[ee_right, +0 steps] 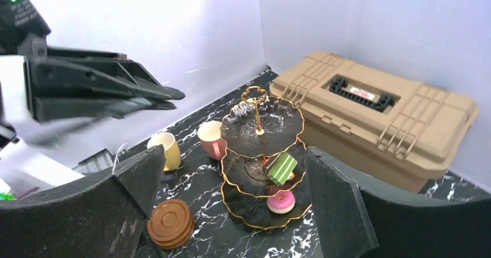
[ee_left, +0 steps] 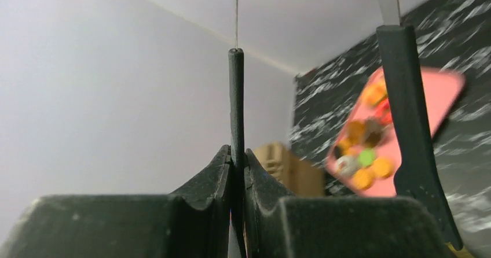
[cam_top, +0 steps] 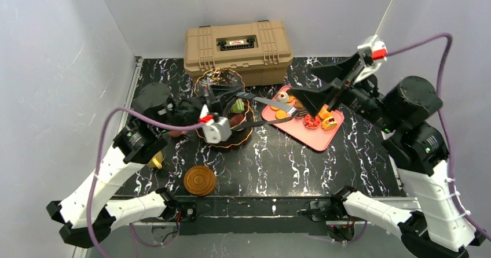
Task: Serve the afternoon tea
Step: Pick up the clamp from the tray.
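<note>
The three-tier black stand (ee_right: 260, 154) with gold rims carries a green striped cake (ee_right: 282, 168) on its middle tier and a pink donut (ee_right: 281, 201) on the bottom one. Beside it stand a pink cup (ee_right: 210, 139), a yellow cup (ee_right: 165, 150) and stacked brown saucers (ee_right: 171, 223). My left gripper (ee_left: 237, 154) is shut on one thin black arm of the tongs (ee_left: 235, 96); the other tong arm (ee_left: 408, 125) hangs free over the pink tray (ee_left: 446, 87) of pastries (ee_left: 362, 159). My right gripper (ee_right: 234, 154) is open and empty, above the tray (cam_top: 312, 136).
A tan toolbox (cam_top: 237, 44) sits closed against the back wall behind the stand (cam_top: 220, 110). The saucers (cam_top: 200, 180) lie near the front edge and the yellow cup (cam_top: 155, 162) at the left. White walls close in three sides.
</note>
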Motion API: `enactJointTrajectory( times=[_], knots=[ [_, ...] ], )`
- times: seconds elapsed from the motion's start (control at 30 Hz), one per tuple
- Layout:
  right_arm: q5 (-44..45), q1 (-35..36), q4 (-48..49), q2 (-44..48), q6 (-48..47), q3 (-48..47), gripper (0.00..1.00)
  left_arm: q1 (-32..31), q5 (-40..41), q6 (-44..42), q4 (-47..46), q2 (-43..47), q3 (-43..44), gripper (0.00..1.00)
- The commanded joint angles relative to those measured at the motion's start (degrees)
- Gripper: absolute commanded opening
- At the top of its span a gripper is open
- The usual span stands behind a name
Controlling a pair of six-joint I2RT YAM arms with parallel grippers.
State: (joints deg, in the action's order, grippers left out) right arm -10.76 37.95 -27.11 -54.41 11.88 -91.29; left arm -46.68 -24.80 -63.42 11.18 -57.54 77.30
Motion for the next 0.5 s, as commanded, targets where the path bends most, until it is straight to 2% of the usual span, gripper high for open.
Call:
enactJointTrajectory(
  times=[0.0, 0.13, 0.23, 0.47],
  knots=[
    [-8.21, 0.00, 2.75, 2.16, -6.55, 1.93, 0.98, -0.19, -7.60, 30.25, 5.07, 2.50, 3.01, 0.00],
    [-22.11, 0.01, 1.11, 2.44, -8.92, 4.30, 0.98, -0.09, -8.89, 40.02, 8.89, 2.45, 6.13, 0.00],
    [-32.83, 0.01, 6.88, 0.93, -6.58, 6.80, 0.98, -0.05, -11.28, 44.67, 9.27, 2.53, 6.93, 0.00],
    [-40.93, 0.01, 26.99, -2.64, 5.05, 10.76, 0.98, 0.00, -15.10, 51.60, 11.45, 0.05, 8.96, 0.00]
  ],
)
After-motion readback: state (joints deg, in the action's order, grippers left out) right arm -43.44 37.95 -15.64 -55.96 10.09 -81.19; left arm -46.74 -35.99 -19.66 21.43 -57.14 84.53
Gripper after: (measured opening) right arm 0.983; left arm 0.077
